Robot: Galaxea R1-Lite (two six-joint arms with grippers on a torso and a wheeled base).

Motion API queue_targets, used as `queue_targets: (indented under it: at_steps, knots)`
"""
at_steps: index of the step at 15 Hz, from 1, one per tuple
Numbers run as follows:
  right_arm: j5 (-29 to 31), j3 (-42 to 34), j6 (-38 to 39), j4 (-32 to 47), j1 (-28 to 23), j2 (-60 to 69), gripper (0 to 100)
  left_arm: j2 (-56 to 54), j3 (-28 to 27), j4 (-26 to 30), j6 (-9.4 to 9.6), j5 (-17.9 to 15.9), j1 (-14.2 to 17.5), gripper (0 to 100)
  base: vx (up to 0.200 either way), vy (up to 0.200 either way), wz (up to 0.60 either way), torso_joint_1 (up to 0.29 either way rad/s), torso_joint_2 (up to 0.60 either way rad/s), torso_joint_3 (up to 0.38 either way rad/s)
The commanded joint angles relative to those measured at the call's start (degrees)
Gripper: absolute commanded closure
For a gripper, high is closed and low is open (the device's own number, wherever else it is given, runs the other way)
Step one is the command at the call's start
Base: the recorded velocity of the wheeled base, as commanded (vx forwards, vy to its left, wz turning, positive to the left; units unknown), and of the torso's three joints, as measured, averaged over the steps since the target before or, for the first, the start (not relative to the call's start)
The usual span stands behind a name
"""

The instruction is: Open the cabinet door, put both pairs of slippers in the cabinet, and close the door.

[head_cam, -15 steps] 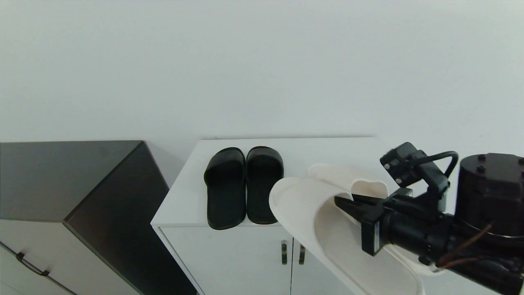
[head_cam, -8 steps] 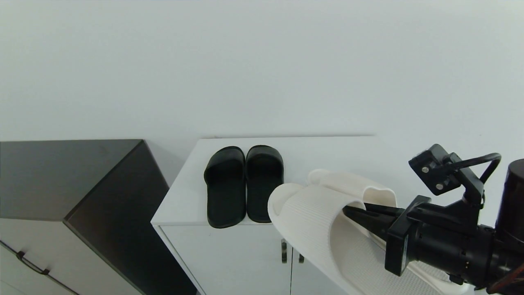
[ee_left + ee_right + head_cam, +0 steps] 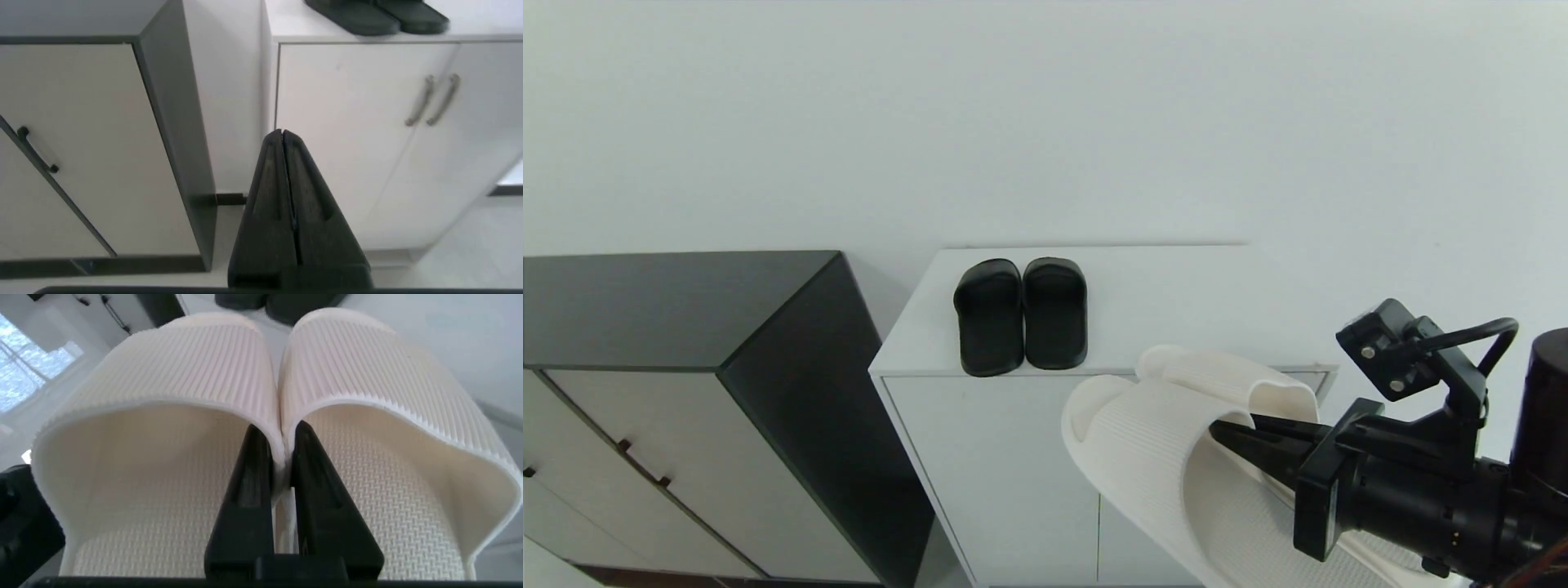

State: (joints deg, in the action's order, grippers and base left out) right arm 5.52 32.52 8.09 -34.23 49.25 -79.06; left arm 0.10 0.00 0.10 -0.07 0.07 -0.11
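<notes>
My right gripper [image 3: 1241, 437] is shut on the pair of white slippers [image 3: 1168, 457], pinching their inner straps together, and holds them in the air in front of the white cabinet [image 3: 1005, 465]. In the right wrist view its fingers [image 3: 255, 482] reach inside both white slippers [image 3: 180, 400]. The pair of black slippers [image 3: 1021, 314] lies side by side on the cabinet top. The cabinet doors are closed, their two handles [image 3: 435, 100] at the centre seam. My left gripper [image 3: 284, 163] is shut and empty, low in front of the cabinet's left side.
A dark cabinet with pale drawer fronts [image 3: 686, 408] stands just left of the white cabinet. A plain wall [image 3: 1045, 122] rises behind both. Open floor [image 3: 474, 261] lies in front of the cabinets.
The whole head view has shifted: both cabinets now look farther off and more of their fronts shows. My right gripper still holds the white slippers, drawn back to the right since the first frame.
</notes>
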Motion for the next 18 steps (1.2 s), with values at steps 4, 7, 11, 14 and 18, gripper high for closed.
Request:
queue_targets:
  at_steps: [4,7,11,14,18]
  knots:
    - [0.0,-0.9,-0.1,-0.1,0.0,-1.4,100,0.0,0.0,0.0,-0.01,0.0,0.0,100,0.0,0.0,0.0,0.0,0.0,0.0]
    - [0.0,-0.9,-0.2,-0.1,0.0,-1.5,100,0.0,0.0,0.0,-0.01,0.0,0.0,100,0.0,0.0,0.0,0.0,0.0,0.0]
    - [0.1,-2.0,-1.7,-0.3,0.0,-1.2,100,0.0,0.0,0.0,-0.28,0.0,0.0,100,0.0,0.0,0.0,0.0,0.0,0.0]
    - [0.0,-2.1,-1.7,-0.2,0.0,-1.5,100,0.0,0.0,0.0,-0.28,0.0,0.0,100,0.0,0.0,0.0,0.0,0.0,0.0]
    - [0.0,-2.2,-1.7,-0.2,0.0,-1.5,100,0.0,0.0,0.0,-0.28,0.1,0.0,100,0.0,0.0,0.0,-0.103,0.23,0.135]
